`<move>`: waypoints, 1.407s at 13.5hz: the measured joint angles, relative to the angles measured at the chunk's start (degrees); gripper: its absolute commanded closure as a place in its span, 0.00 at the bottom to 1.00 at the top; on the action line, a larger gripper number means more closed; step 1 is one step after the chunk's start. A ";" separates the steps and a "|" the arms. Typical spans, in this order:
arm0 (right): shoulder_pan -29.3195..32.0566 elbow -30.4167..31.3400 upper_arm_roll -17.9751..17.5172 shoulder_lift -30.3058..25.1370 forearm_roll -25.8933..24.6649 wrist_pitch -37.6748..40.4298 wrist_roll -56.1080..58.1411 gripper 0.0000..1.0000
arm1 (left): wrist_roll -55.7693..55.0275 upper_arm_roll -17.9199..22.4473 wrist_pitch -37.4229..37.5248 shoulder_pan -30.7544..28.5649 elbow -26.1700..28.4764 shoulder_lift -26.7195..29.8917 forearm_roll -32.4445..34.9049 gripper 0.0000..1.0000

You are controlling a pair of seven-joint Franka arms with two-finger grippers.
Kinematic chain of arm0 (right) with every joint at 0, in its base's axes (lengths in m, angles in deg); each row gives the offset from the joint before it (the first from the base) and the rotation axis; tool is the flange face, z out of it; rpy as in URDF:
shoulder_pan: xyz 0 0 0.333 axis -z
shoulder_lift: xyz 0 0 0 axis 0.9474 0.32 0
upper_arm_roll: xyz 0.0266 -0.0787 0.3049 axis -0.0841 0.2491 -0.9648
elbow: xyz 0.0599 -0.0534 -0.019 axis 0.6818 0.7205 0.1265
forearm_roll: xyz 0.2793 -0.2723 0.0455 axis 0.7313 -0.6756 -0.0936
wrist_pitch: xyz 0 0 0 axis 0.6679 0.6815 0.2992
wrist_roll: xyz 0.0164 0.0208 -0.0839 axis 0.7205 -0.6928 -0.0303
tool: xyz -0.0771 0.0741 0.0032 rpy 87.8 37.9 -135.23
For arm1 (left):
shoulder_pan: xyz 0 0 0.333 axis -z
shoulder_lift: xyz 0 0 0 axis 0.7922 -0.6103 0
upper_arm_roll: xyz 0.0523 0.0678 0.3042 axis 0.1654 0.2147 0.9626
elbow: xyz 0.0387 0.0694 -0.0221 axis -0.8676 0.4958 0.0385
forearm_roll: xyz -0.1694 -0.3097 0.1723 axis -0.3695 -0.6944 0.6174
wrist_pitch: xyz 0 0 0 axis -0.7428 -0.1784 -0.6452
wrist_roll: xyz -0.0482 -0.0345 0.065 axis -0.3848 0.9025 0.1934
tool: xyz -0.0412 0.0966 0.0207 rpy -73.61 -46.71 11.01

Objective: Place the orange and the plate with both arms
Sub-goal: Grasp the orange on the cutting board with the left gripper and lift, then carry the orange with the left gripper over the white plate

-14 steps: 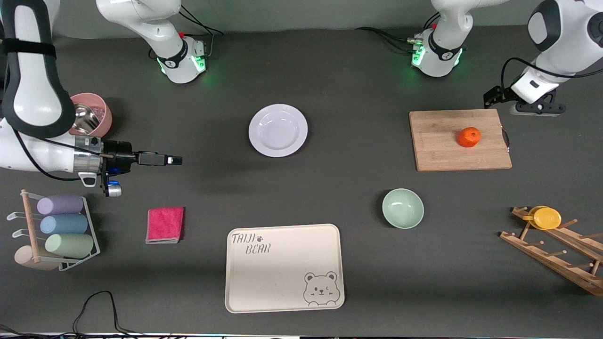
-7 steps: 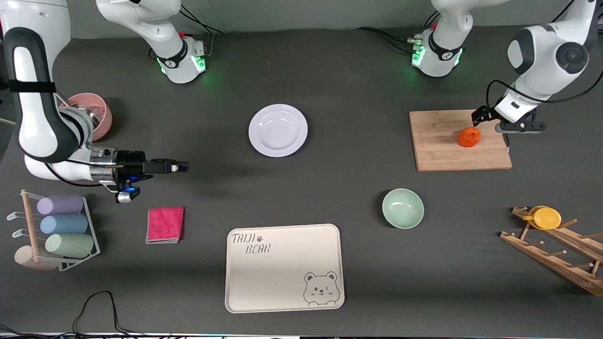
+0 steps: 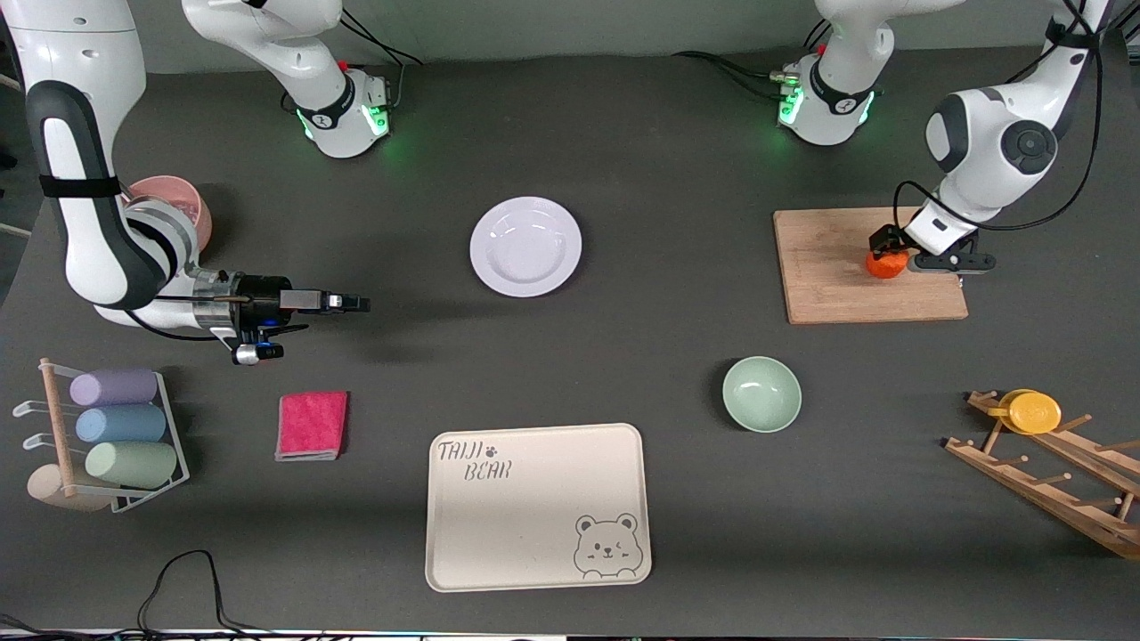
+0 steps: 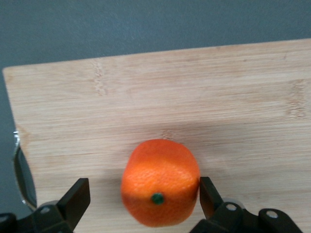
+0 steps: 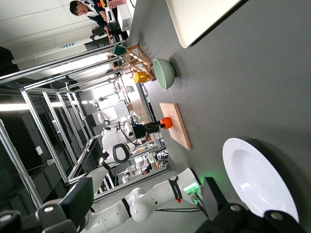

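The orange (image 3: pixel 884 266) lies on a wooden cutting board (image 3: pixel 828 276) toward the left arm's end of the table. My left gripper (image 3: pixel 893 254) is down over it and open. In the left wrist view the orange (image 4: pixel 160 182) sits between the fingers, one finger (image 4: pixel 206 194) touching its side, the other (image 4: pixel 77 199) apart from it. The white plate (image 3: pixel 525 247) rests on the table mid-way between the arms. My right gripper (image 3: pixel 356 303) is open, well above the bare mat, pointing level toward the plate (image 5: pixel 257 184) and well short of it.
A cream bear tray (image 3: pixel 534 507) lies nearest the front camera, with a mint-green bowl (image 3: pixel 761 393) and a pink cloth (image 3: pixel 312 425) to its sides. A rack of cups (image 3: pixel 107 436), a pink cup (image 3: pixel 174 214) and a wooden rack with a yellow cup (image 3: pixel 1033 412) stand at the table's ends.
The left arm swung in from past the board's end and came down until its open fingers straddle the orange. The right gripper crept a little toward the plate.
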 measured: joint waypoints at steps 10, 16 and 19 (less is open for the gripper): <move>-0.09 -0.88 -0.02 0.06 -0.59 0.56 0.49 0.00 | 0.00 -0.15 -2.64 0.48 0.31 -3.12 0.00 0.53; -0.09 -1.14 -0.01 0.35 -1.41 0.57 0.51 0.00 | -0.50 -1.35 18.95 0.73 -8.52 5.88 -0.01 0.53; -0.05 -1.28 0.02 0.35 -1.43 0.57 0.52 0.00 | -2.99 -4.77 38.50 0.83 -19.98 12.59 -0.11 0.53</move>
